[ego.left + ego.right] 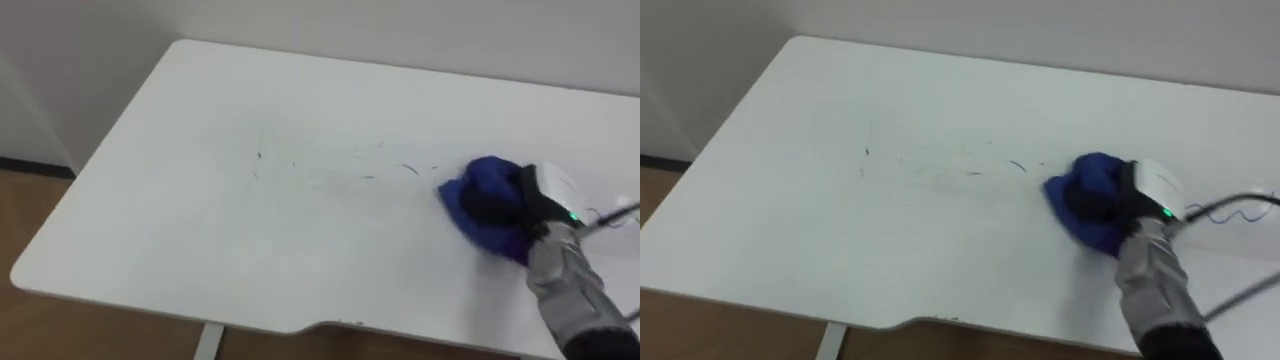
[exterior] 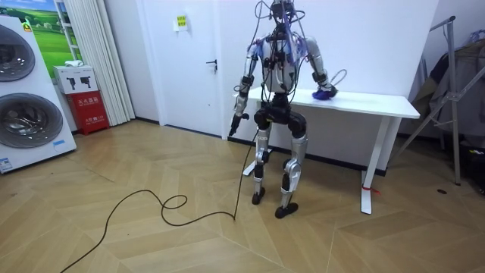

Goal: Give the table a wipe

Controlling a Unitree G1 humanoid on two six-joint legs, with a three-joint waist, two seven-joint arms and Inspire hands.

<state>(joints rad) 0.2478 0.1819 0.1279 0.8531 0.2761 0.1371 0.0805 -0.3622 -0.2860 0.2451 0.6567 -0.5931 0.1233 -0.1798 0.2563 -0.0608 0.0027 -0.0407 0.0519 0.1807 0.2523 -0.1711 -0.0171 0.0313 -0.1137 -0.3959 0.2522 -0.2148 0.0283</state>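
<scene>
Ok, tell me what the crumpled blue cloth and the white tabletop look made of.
Crumpled blue cloth: soft fabric, perhaps microfibre; it bunches in folds in the grip of the right hand. White tabletop: hard, smooth, matt board, probably laminate; thin dark marks sit on its surface.

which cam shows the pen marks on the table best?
Left eye view: the marks run as thin dark strokes across the table, left of the cloth. The right eye view shows them about as well. In the room view they are too small to tell.
</scene>
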